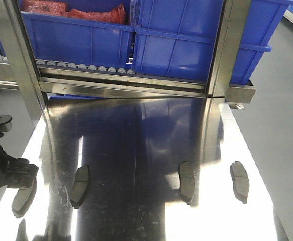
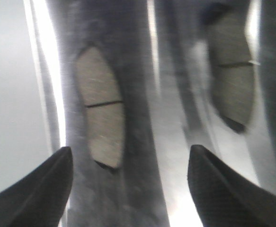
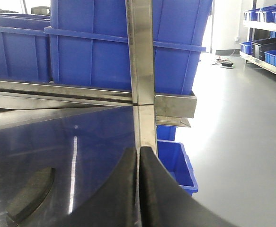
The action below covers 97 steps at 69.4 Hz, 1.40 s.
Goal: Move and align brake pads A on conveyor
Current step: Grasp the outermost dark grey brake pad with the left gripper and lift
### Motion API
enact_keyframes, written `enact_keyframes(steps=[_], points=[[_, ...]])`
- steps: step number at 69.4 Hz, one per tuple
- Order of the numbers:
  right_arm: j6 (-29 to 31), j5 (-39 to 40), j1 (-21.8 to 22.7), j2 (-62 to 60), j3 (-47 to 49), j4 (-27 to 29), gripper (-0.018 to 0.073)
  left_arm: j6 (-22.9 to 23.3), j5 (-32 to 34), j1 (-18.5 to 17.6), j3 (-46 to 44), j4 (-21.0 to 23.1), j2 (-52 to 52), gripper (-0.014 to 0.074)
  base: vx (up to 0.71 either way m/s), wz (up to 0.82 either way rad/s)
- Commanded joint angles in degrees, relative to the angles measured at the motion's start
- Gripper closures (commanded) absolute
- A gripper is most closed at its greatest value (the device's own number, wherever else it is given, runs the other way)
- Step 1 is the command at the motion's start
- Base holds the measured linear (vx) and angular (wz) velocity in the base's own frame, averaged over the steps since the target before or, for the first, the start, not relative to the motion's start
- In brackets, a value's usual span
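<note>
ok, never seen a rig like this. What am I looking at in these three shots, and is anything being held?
It's a two-armed robot at a shiny steel table. The front view looks down on it: four brake pads lie flat in a rough row, with blue bins on a rack behind. The other two cameras sit on the wrists. The left gripper is open, a pad below between its fingers, nothing held. The right gripper is shut and empty, another pad at lower left.

Factory or warehouse setting, blue plastic bins (image 1: pixel 181 45) sitting on a steel roller rack (image 1: pixel 81 67), polished steel tabletop (image 1: pixel 136 135) reflecting them, more bins lining shelving (image 3: pixel 265 28) across the smooth grey floor (image 3: pixel 232 123).
</note>
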<state>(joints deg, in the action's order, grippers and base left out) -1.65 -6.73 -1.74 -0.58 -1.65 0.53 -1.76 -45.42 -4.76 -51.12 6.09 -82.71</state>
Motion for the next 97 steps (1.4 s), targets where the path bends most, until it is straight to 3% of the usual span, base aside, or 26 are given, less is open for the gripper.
enact_keyframes(steps=[1, 29, 65, 79, 97], points=[[0.06, 4.38, 0.44, -0.73, -0.66, -0.53, 0.0566, 4.72, 3.86, -0.38, -1.82, -1.89, -0.93, 0.0105, 0.0, 0.0], [0.06, 4.38, 0.44, -0.73, -0.66, -0.53, 0.0566, 4.62, 6.28, -0.38, -2.35, -0.82, -9.44, 0.0105, 0.0, 0.0], [0.06, 4.38, 0.44, -0.73, -0.66, -0.53, 0.0566, 5.41, -1.41, -0.38, -9.78, 0.07, -17.38, 0.0135, 0.0, 0.0], [0.06, 4.38, 0.44, -0.73, -0.66, -0.53, 0.0566, 5.36, -2.08, -0.38, -9.68, 0.02, -18.26, 0.0256, 0.0, 0.0], [0.06, 4.38, 0.44, -0.73, -0.66, -0.53, 0.0566, 4.06, -2.01, -0.38, -9.73, 0.02, -16.98, 0.0606, 0.0, 0.0]])
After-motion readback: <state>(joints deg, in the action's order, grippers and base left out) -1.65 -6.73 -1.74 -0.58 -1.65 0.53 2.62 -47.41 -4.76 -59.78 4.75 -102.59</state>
